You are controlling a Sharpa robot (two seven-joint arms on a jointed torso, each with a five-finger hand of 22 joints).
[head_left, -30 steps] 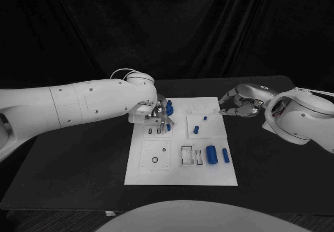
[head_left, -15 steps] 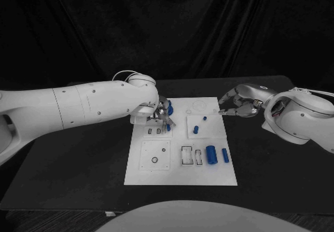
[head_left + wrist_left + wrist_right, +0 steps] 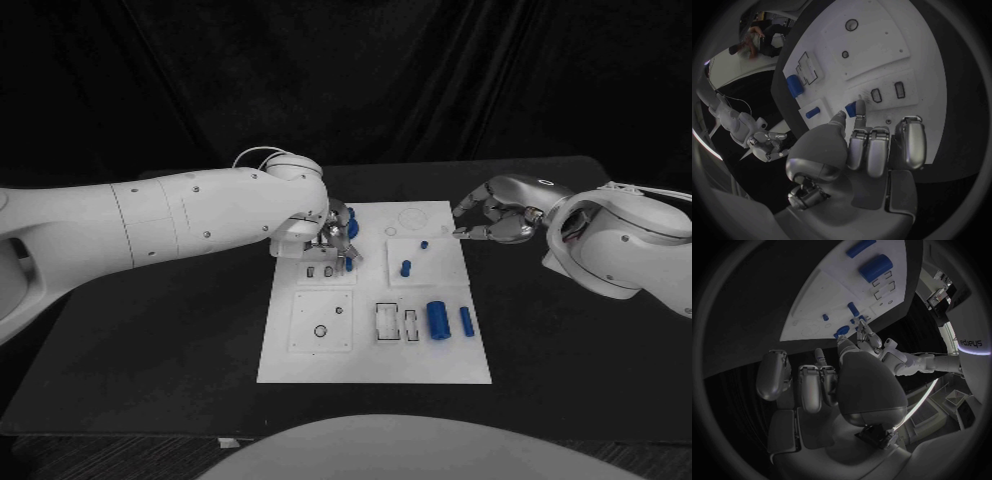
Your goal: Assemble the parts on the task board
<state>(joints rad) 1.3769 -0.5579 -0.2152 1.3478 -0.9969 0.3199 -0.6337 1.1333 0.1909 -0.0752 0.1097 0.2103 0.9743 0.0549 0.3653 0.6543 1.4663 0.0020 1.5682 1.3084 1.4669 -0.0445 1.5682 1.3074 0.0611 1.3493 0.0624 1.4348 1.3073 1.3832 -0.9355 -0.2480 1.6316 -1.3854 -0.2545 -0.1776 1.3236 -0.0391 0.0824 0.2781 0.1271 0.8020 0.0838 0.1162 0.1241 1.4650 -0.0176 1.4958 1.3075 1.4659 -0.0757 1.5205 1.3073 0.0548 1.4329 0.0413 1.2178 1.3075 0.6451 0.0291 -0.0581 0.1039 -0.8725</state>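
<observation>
Several blue parts (image 3: pixel 451 322) lie on the task board (image 3: pixel 375 365); left hand (image 3: pixel 332 240) pinches another, right hand (image 3: pixel 498 222) curled closed.

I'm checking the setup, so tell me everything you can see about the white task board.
The task board is a flat white rectangular plate lying on the black table. It has raised square panels with dark-outlined slots and holes. Several blue parts lie or stand on it. The left hand is over its far left corner; contact is unclear.

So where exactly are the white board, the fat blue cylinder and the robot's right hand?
task board (image 3: pixel 375 365), head view, bare white area near its front edge.
fat blue cylinder (image 3: pixel 438 321), head view, middle of its side.
right hand (image 3: pixel 498 220), head view, middle of the silver hand.
</observation>
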